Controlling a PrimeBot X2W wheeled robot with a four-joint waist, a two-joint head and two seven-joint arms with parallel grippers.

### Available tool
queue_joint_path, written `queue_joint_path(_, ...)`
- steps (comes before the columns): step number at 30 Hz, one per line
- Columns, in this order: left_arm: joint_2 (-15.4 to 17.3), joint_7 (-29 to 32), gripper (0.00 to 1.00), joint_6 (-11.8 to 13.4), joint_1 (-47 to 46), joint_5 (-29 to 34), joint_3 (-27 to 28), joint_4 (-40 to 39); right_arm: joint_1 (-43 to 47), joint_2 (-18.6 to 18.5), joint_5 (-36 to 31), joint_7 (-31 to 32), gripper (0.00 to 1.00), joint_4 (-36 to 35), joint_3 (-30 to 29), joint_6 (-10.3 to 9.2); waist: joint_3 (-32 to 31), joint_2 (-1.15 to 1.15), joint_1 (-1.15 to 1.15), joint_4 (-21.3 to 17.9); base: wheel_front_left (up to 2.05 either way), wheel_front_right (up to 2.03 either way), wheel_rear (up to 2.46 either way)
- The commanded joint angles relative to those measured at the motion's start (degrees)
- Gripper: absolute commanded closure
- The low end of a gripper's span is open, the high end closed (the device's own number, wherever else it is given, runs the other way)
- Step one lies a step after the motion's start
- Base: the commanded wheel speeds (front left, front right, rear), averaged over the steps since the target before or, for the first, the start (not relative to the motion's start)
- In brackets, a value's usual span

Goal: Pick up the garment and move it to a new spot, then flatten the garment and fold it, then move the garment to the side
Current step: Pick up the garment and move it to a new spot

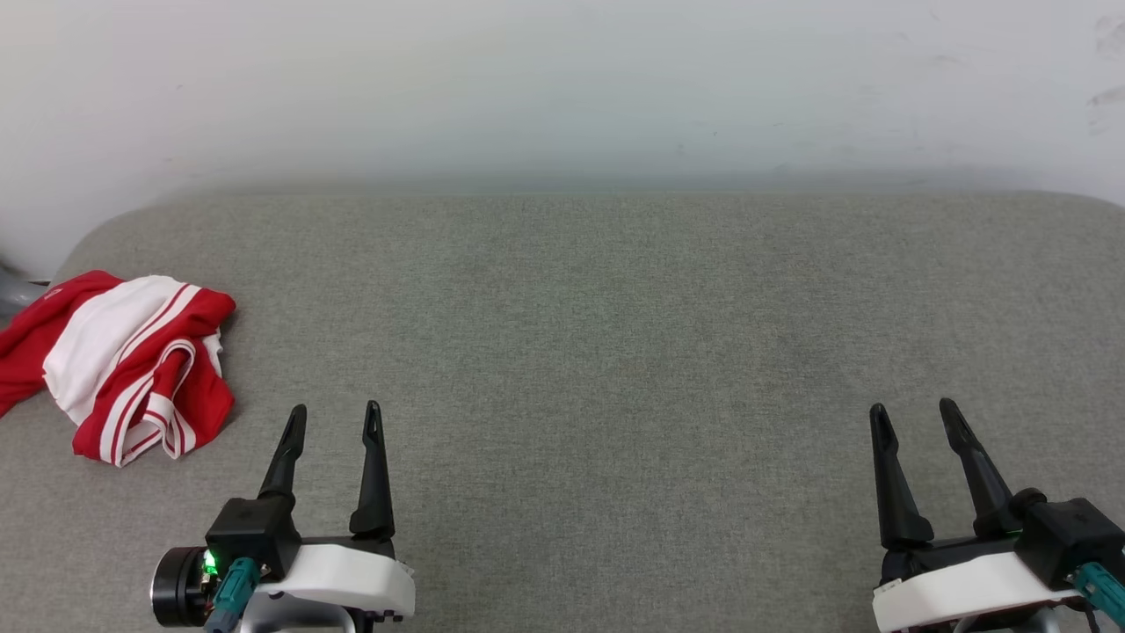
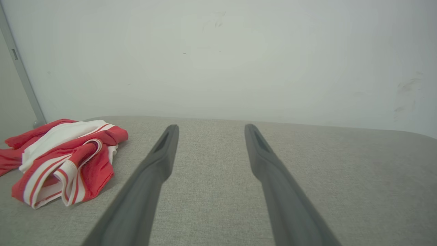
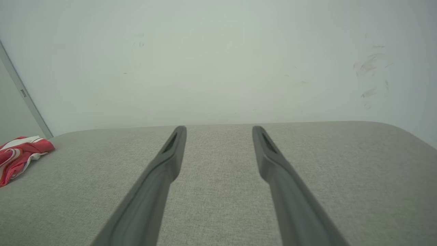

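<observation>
The garment (image 1: 123, 360) lies crumpled in a red-and-white heap at the far left of the grey fabric surface (image 1: 598, 352), part of it trailing past the left edge. In the left wrist view the garment (image 2: 65, 160) sits left of my fingers, and in the right wrist view the garment (image 3: 18, 157) is small at the far left. My left gripper (image 1: 336, 418) stands open at the lower left, just right of the heap and not touching it. My right gripper (image 1: 914, 415) stands open at the lower right, far from the cloth. Nothing is between either pair of fingers.
A pale wall (image 1: 562, 88) rises directly behind the surface's far edge. The surface's corners are rounded. A grey upright strip (image 2: 20, 68) runs down the wall at the left, near the garment.
</observation>
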Motion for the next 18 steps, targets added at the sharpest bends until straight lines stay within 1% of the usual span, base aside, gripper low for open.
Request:
queue_joint_path(1,-0.02,-0.18,0.0,0.15,-0.55,0.28,0.17,0.15,-0.36,0.05,0.2,-0.14,0.0,0.08,0.05,-0.04,0.07,0.0,0.0,0.19,0.0,0.0,0.0)
queue_joint_path(4,-0.02,-0.18,0.0,0.4,-0.64,0.47,0.22,0.22,-0.46,0.05,0.08,-0.14,0.0,0.01,0.03,-0.04,0.19,0.0,0.0,0.55,0.0,0.0,0.0)
queue_joint_path(8,-0.01,-0.18,0.0,0.7,-0.86,0.61,0.37,0.31,-0.48,0.05,-0.33,-0.14,0.0,-0.28,0.32,-0.04,0.52,0.0,0.0,1.95,0.0,0.0,0.0)
queue_joint_path(18,0.0,-0.17,0.0,2.04,-1.37,0.63,1.08,0.53,-0.74,0.05,-1.95,-0.14,0.0,-1.08,1.19,-0.04,1.71,0.0,0.0,7.86,0.0,0.0,0.0)
